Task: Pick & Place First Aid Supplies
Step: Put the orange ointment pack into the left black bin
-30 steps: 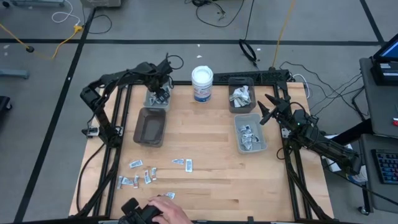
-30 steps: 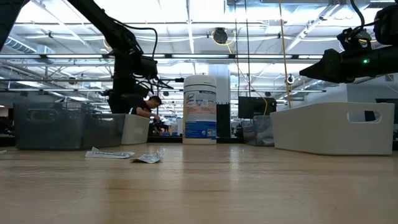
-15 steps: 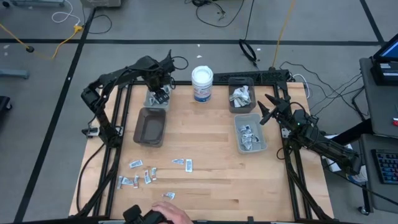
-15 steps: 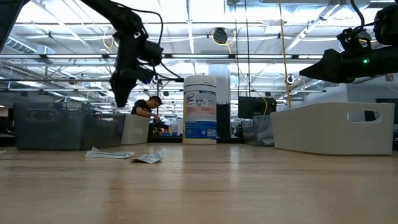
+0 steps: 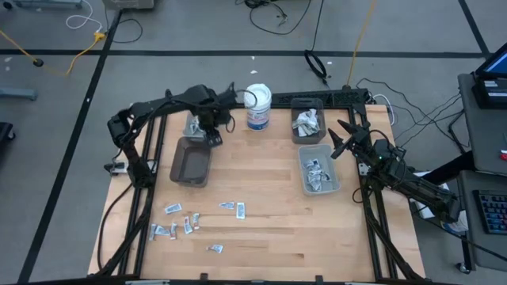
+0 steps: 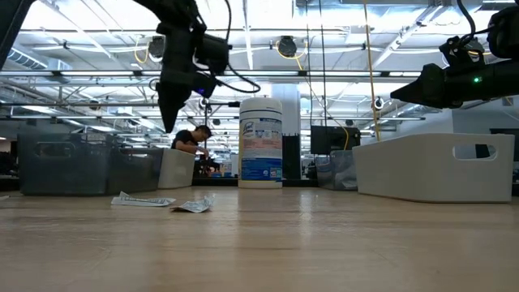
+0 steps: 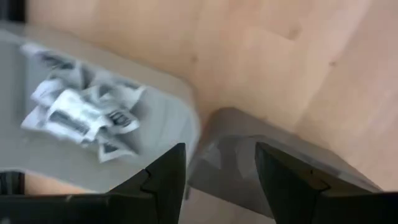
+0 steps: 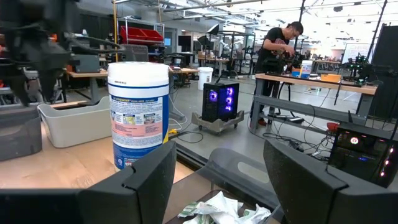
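Pale wooden worktop point(image 5: 261, 198) in a bright open workshop; small white packets point(image 5: 190, 222) lie near-left. White round tub point(image 5: 257, 107), blue label unreadable. Left pincer point(image 5: 214, 136) spread, empty, above grey bins point(image 5: 191, 161); right pincer point(image 5: 337, 141) spread, waiting far-right.

Even, bright overhead light falls on the wooden surface point(image 5: 261, 198) in the high view, with soft, short shadows beside the bins. In the low view, ceiling light strips point(image 6: 340, 16) glare white and the left arm point(image 6: 182, 57) shows as a dark silhouette; the near surface is out of focus. The left wrist view is blurred throughout, smearing the packets point(image 7: 81, 115). The right wrist view is sharp on the white tub point(image 8: 138, 112), its near dark fingers point(image 8: 149, 180) soft.
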